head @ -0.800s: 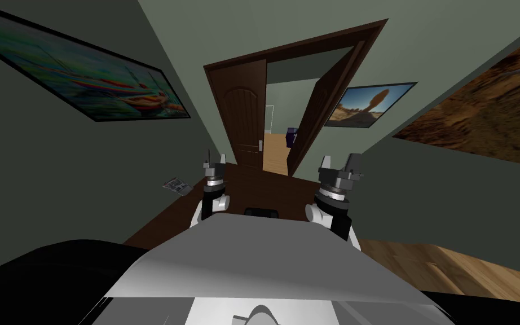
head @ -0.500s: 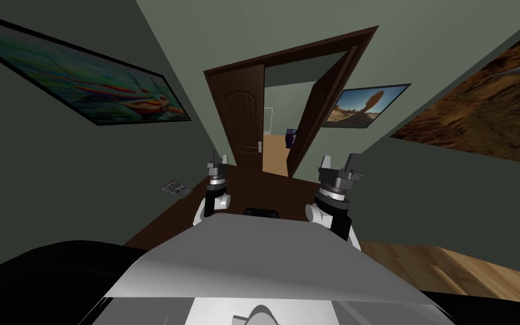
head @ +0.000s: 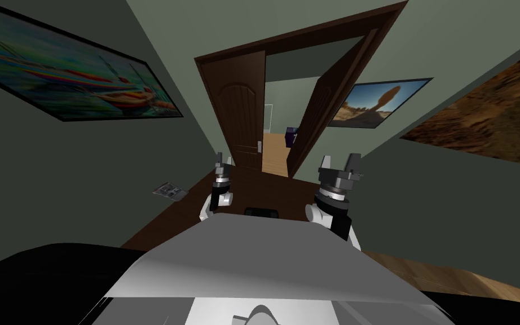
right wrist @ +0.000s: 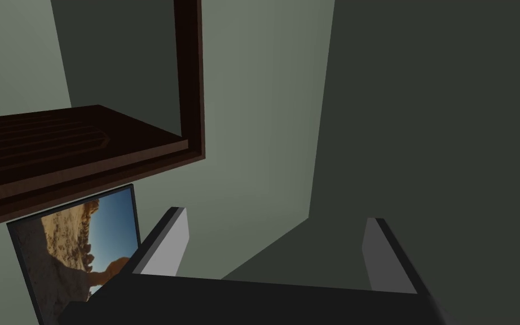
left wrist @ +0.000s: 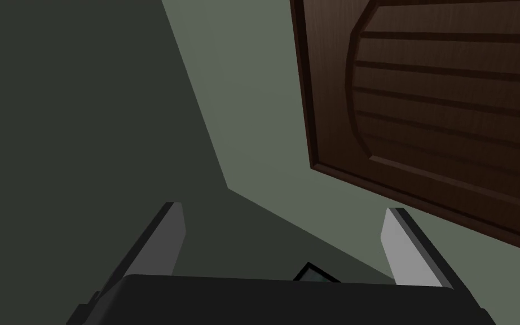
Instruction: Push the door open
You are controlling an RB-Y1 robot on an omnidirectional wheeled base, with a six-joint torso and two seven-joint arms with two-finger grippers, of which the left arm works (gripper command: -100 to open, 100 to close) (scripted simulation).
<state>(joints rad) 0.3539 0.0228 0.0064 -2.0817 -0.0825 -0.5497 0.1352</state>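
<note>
Left gripper (head: 222, 159) has neared the half-cropped door (head: 242, 113); its fingers (left wrist: 171, 237) and the right gripper (head: 339, 161)'s stand apart.

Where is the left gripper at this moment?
In the head view, the left gripper, open, is raised on my left just before the lower part of the dark brown door leaf, left of its pale handle.

So the right end effector (right wrist: 276, 218) has its two fingers (right wrist: 170, 244) spread wide with nothing between them, just grey-green wall (right wrist: 264, 113) ahead. Off beyond one finger there's the dark brown door (right wrist: 56, 146) and its door frame (right wrist: 188, 73). A framed desert-rock picture (right wrist: 78, 248) sits right beside that same finger, partly tucked behind it.
</note>
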